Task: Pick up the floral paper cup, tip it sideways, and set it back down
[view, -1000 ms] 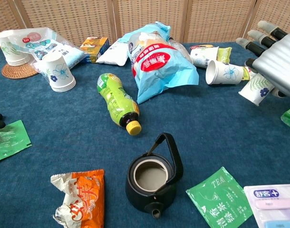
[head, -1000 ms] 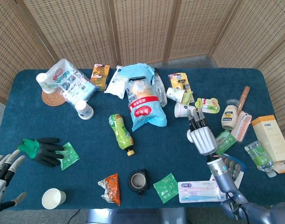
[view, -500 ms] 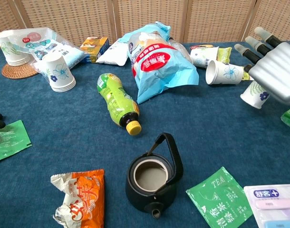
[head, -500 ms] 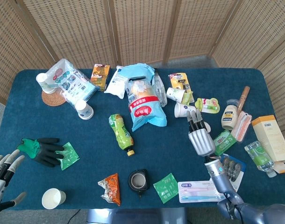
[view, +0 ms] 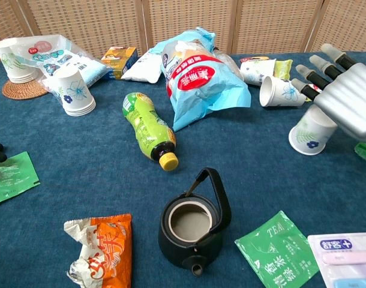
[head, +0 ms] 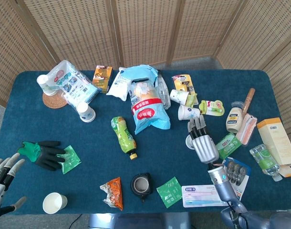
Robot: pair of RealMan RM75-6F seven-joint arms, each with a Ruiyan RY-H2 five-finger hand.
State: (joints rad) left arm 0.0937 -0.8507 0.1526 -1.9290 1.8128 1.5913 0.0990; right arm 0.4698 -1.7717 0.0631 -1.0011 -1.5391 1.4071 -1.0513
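The floral paper cup [view: 311,133] stands mouth-down, slightly tilted, with its rim at or just above the blue table [view: 99,174] on the right. My right hand [view: 346,103] lies over its narrow end and is letting go of it. The fingers [view: 318,75] stretch out toward the back, and the thumb is hidden. From the head view only a sliver of the cup [head: 189,141] shows left of the right hand [head: 203,144]. My left hand [head: 4,172] hovers at the table's near left corner, fingers apart and holding nothing.
Another floral cup [view: 282,92] lies on its side just behind the hand. A chips bag [view: 201,72], a green bottle [view: 146,127] and a black kettle [view: 192,223] fill the middle. Stacked floral cups [view: 74,91] stand at the left. Green packets [head: 227,144] lie beside the right hand.
My right hand has hardly moved, but the cup has swung from lying sideways in the air to mouth-down at the table. The left hand stayed put.
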